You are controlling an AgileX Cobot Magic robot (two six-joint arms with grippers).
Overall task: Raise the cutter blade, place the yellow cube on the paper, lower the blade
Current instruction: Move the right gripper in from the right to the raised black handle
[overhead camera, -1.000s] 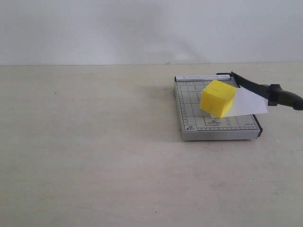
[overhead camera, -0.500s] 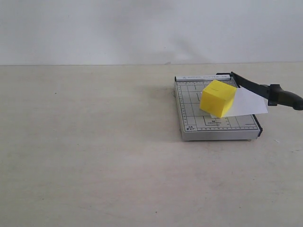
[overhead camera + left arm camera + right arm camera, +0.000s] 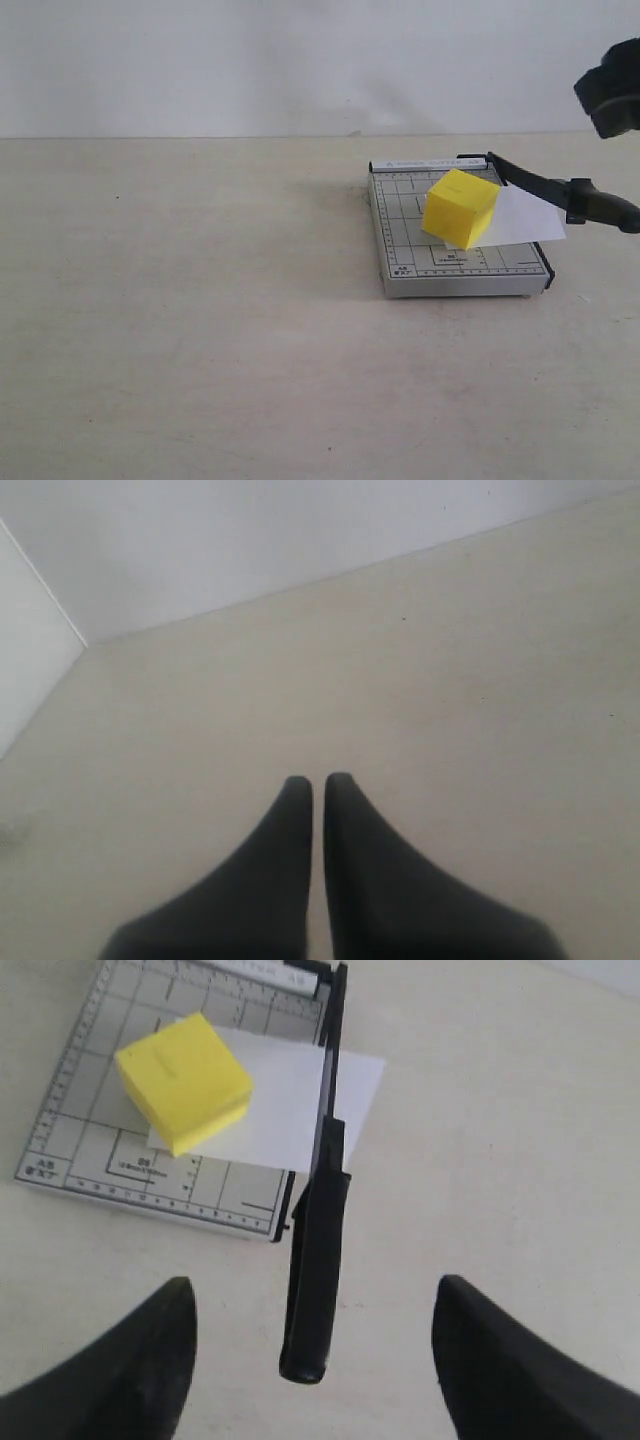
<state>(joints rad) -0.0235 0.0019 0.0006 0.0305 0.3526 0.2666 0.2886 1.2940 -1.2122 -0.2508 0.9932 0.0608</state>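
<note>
My left tool (image 3: 318,780) has its two fingers pressed together with nothing between them, over bare counter (image 3: 480,680), and it does not show in the exterior frame. My right tool (image 3: 315,1285) is spread wide and holds nothing. It hangs above the thick end of the cutter blade (image 3: 320,1190) without touching it, and shows as a dark blur in the upper right corner of the exterior frame. On progress, the blade is raised, slanting from its hinge out toward the right edge of the exterior frame. The yellow cube (image 3: 183,1080) sits right of centre in that frame, on the paper (image 3: 290,1100). It rests on the sheet's left part and overhangs onto the cutter base (image 3: 90,1150). The paper's other side pokes out past the blade line. So I judge raising and placing done, with only the lowering left, and the open tool looks lined up for that. As for writing, the near left corner of the base has small print that looks like "A5" with a second line under it that I can't make out. There is a ruler grid and tick marks across the bed. The far strip carries one printed line, too small to read. No brand is legible.
</note>
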